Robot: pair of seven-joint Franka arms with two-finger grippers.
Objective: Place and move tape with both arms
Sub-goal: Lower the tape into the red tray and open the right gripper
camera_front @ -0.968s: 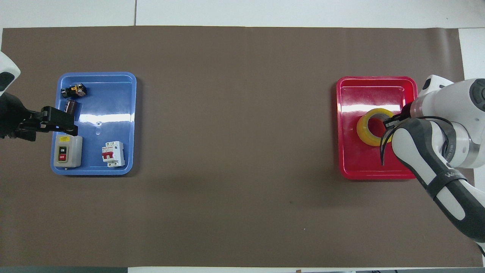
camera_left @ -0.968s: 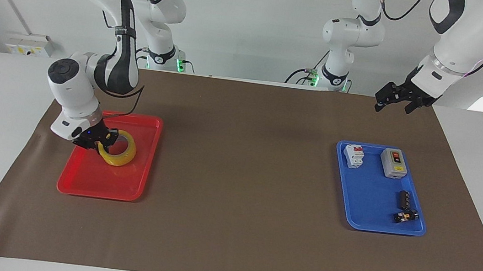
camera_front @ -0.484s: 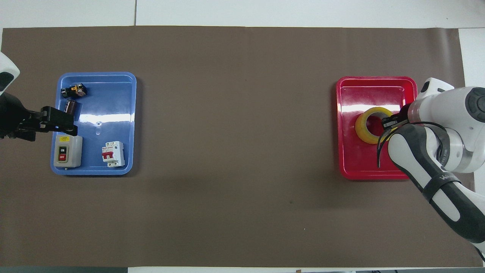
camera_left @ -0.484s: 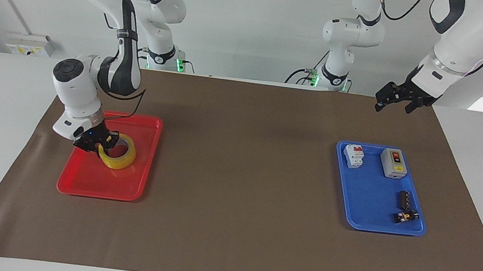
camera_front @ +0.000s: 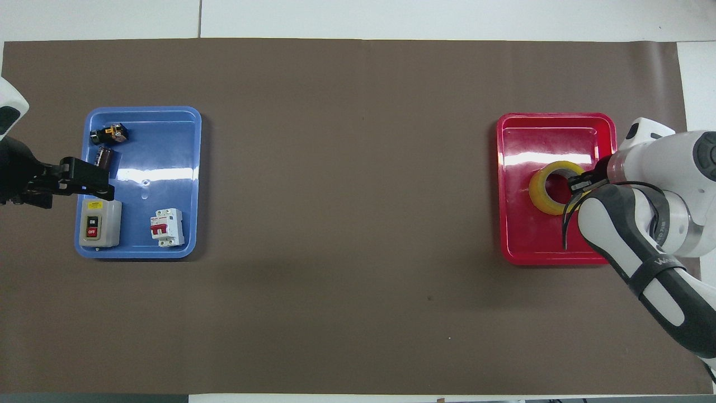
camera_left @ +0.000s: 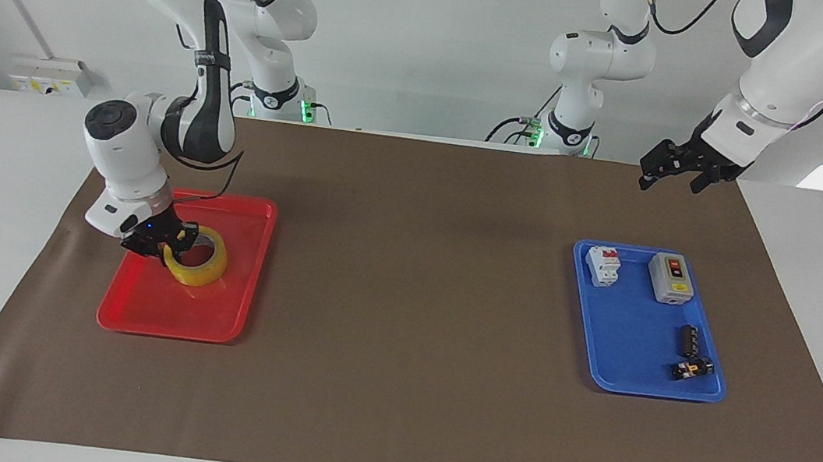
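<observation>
The yellow tape [camera_left: 206, 272] is in the red tray [camera_left: 228, 318] at the right arm's end of the table. It also shows in the overhead view [camera_front: 540, 193]. My right gripper [camera_left: 171, 241] is shut on the roll's rim, one finger inside the core hole and one outside, and holds the roll tilted low over the tray floor. In the overhead view the right gripper [camera_front: 579, 183] is at the roll's edge, partly hidden by the arm. My left gripper [camera_left: 670, 175] is open and empty, raised and waiting over the blue tray [camera_left: 619, 366]; it also shows in the overhead view [camera_front: 84, 184].
The blue tray [camera_front: 168, 140] at the left arm's end holds a grey switch box [camera_front: 98, 223], a white circuit breaker [camera_front: 166, 226] and two small dark parts [camera_front: 107, 143]. Brown mat [camera_front: 347, 196] covers the table between the trays.
The right gripper and the tape shifted slightly within the red tray, with the roll still in its grip. The left arm has not moved.
</observation>
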